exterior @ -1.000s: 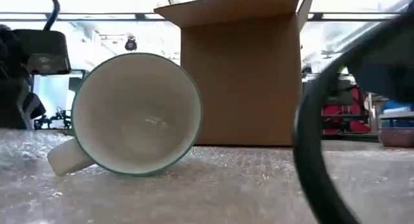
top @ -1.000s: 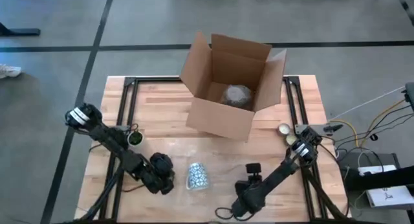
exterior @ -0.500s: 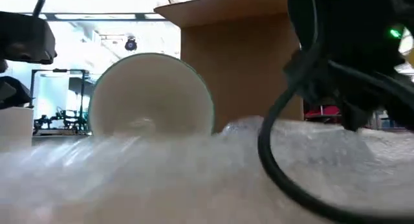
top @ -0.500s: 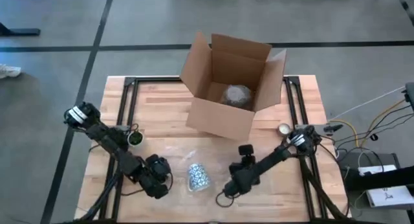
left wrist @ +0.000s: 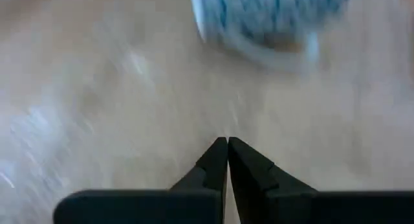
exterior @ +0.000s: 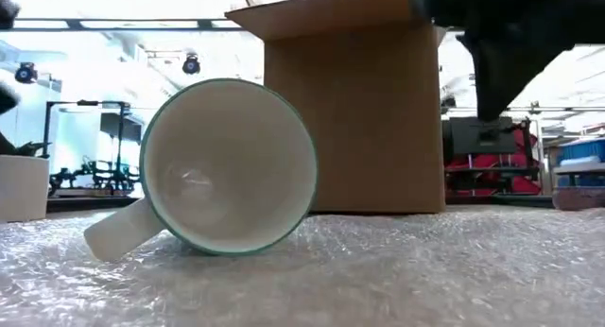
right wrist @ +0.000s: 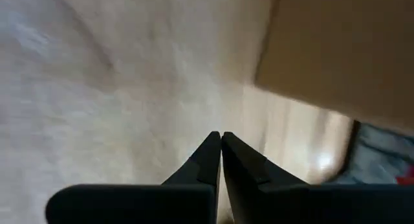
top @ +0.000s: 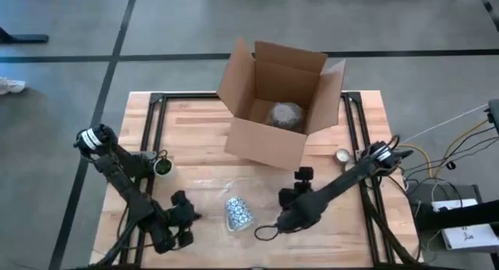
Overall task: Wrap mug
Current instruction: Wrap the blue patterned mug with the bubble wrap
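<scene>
Mug (top: 240, 214) on side on bubble wrap (exterior: 397, 270), lower centre. Left gripper (left wrist: 227, 144) and right gripper (right wrist: 220, 137) flank it, fingers closed, empty. Box (top: 277, 102) above.

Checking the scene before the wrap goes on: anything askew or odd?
The mug lies on its side on the bubble wrap, mouth toward the low camera, handle touching the sheet. The cardboard box sits skewed to the table edges, flaps open. Nothing spilled or broken.
</scene>
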{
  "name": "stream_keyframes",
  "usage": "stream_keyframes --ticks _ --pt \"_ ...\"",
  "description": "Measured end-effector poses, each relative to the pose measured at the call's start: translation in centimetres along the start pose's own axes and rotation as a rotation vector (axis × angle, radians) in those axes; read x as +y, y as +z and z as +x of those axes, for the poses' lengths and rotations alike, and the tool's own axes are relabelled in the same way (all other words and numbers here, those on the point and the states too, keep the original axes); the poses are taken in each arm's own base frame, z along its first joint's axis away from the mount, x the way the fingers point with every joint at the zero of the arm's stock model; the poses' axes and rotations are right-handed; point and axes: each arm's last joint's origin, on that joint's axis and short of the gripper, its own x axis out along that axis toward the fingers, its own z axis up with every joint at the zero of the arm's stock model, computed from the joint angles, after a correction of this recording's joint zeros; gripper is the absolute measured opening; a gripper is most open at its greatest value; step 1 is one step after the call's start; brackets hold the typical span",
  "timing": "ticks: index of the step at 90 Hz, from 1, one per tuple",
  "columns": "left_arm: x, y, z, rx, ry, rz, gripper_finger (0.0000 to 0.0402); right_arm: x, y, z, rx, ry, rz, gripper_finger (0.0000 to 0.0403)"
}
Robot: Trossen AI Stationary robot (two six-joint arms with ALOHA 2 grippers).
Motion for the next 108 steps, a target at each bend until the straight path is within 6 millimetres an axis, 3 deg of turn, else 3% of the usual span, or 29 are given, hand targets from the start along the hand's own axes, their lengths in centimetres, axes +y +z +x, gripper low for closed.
stream_keyframes --ticks 10,23,42,56,72,84,108 --pt "0.2 1.0 0.3 -0.073 0.048 0.046 0.0 -1.4 -0.4 0.6 -0.029 0.181 0.074 0.0" --pt "1.3 2.1 1.4 0.03 0.098 0.058 0.0 -2.6 -2.2 1.9 -0.12 0.309 0.185 0.0" --pt "5.3 4.2 3.9 0.263 0.281 0.065 0.0013 -4.3 -6.6 4.8 -0.087 0.33 0.459 0.0001" --pt "7.8 6.2 5.9 0.399 0.286 0.041 0.0037 -4.6 -8.8 6.5 -0.102 0.372 0.565 0.0029" --pt "9.1 7.4 7.0 0.488 0.208 0.036 0.0066 -4.6 -8.9 8.1 -0.203 0.428 0.566 0.0099" --pt "9.0 7.5 7.3 0.53 0.095 0.069 0.0086 -5.4 -9.2 10.0 -0.145 0.42 0.512 0.0146" --pt "8.8 6.2 8.1 0.501 -0.053 0.04 0.0123 -7.0 -9.2 13.5 -0.193 0.472 0.47 0.018"
